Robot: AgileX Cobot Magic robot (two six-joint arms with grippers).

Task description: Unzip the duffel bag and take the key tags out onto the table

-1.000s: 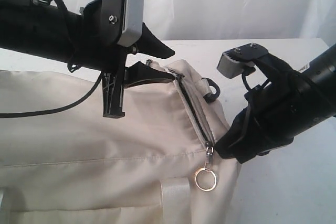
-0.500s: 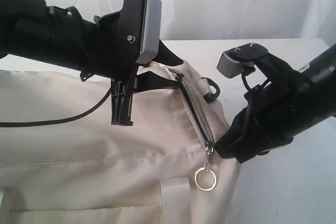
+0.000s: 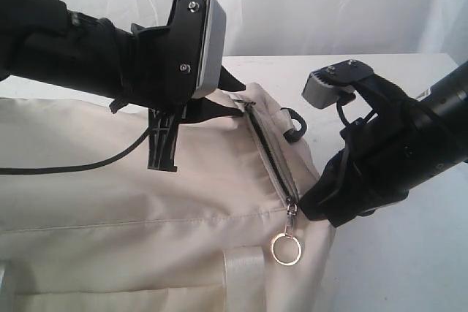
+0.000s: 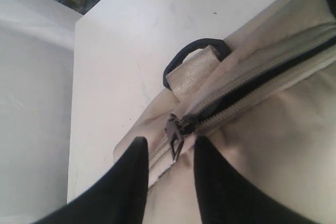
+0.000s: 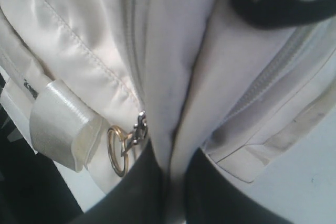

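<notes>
Pinching duffel bag (image 5: 79, 35) fold, right pincer (image 5: 173, 157), wrist view only

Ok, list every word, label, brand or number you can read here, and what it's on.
None can be read: the duffel bag, its metal ring zipper pull and the table show no lettering. A small dark mark on the bag is too blurred to tell.
</notes>
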